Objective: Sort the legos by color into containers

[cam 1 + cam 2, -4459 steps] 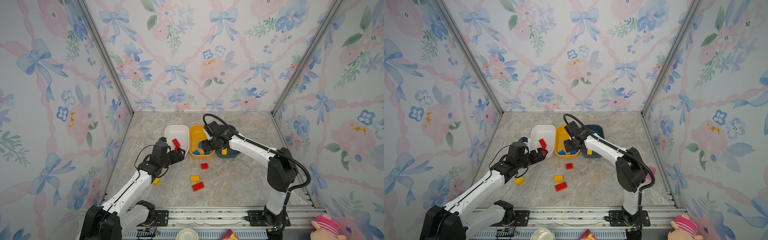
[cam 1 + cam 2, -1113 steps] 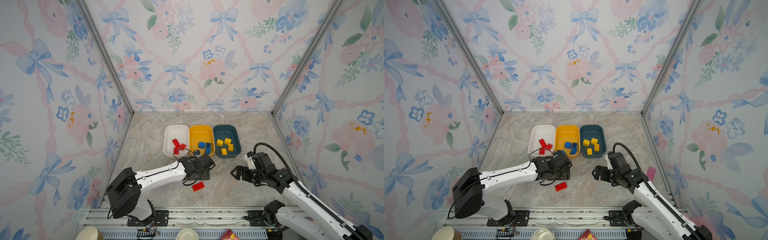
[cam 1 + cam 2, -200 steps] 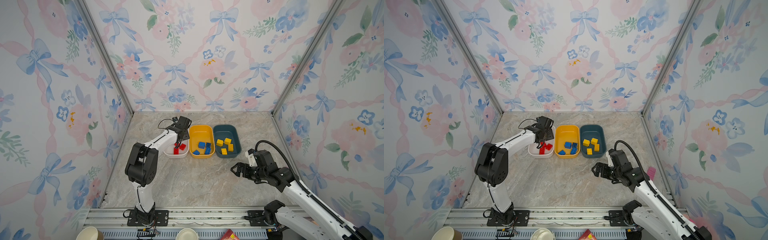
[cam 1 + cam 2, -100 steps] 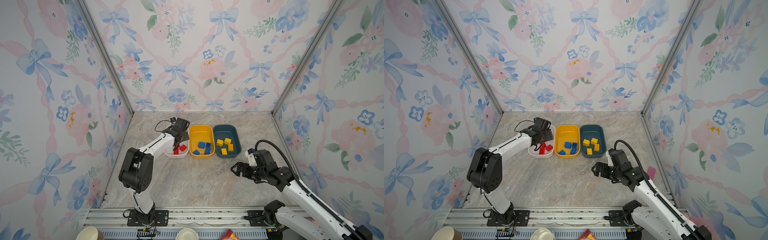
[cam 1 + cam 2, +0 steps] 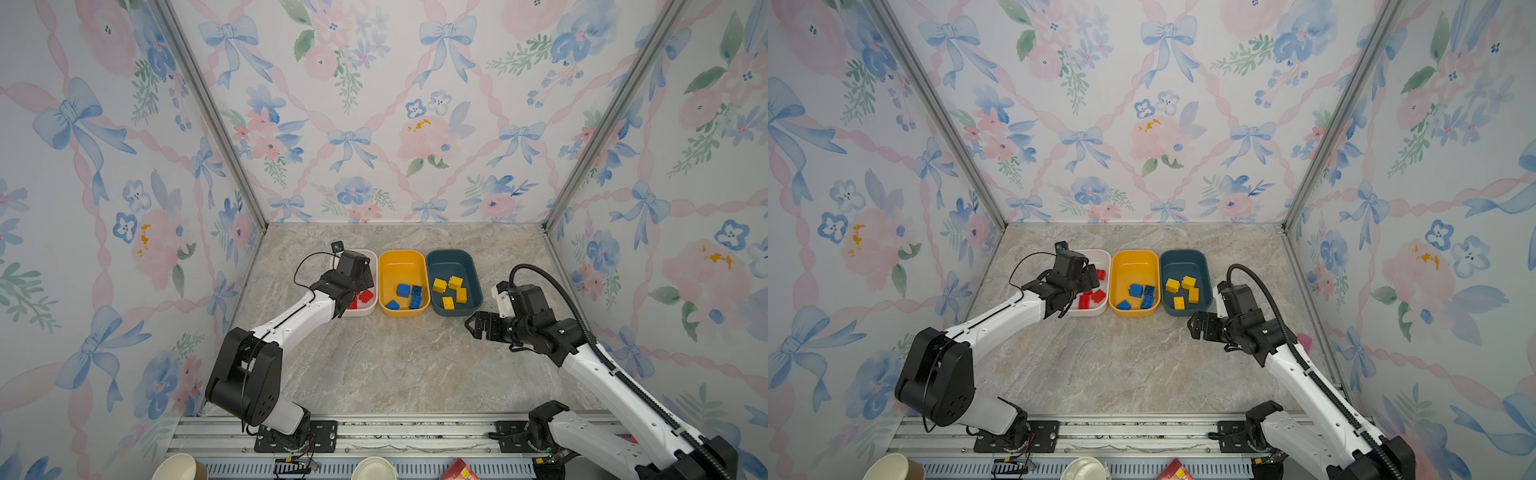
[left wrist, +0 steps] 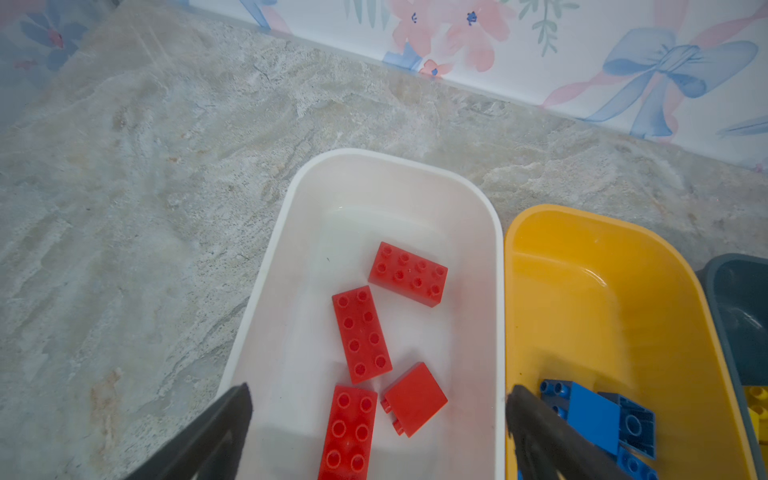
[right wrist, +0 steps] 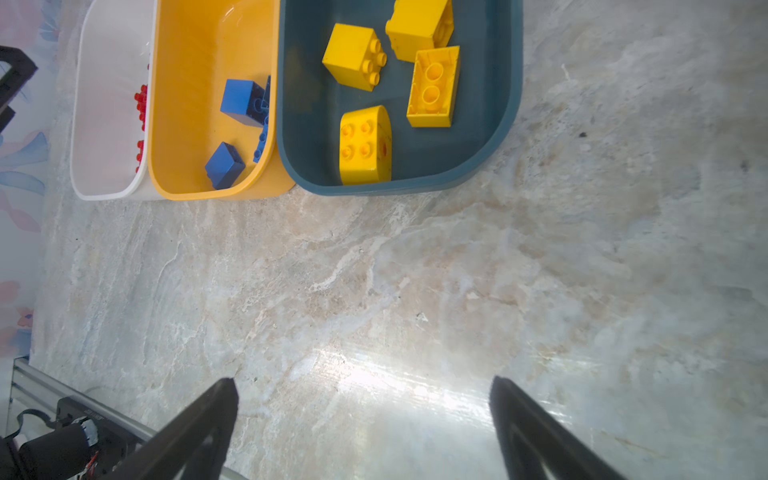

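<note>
Three containers stand side by side at the back of the table. The white container [image 5: 370, 309] [image 5: 1094, 253] [image 6: 291, 195] holds several red legos [image 6: 361, 334] [image 5: 1099, 296]. The yellow container [image 5: 401, 259] [image 5: 1133, 257] [image 7: 187, 83] holds blue legos [image 5: 409, 291] [image 7: 243, 102]. The teal container [image 5: 449, 259] [image 5: 1183, 257] [image 7: 307, 124] holds yellow legos [image 5: 451, 286] [image 7: 365, 143]. My left gripper [image 6: 379, 392] [image 5: 361, 270] hangs open over the white container, holding nothing. My right gripper [image 7: 362, 383] [image 5: 478, 326] is open and empty above bare table, in front of the teal container and to its right.
Floral walls close in the table on three sides. A metal rail [image 5: 395, 432] runs along the front edge. Below it are two paper cups [image 5: 178, 467] [image 5: 374, 469] and a red packet [image 5: 457, 471]. A small pink thing [image 5: 1304, 341] lies by the right wall.
My left gripper has opened wider over the white container, and its arm has shifted toward the back of the table. The right arm has moved to the right.
</note>
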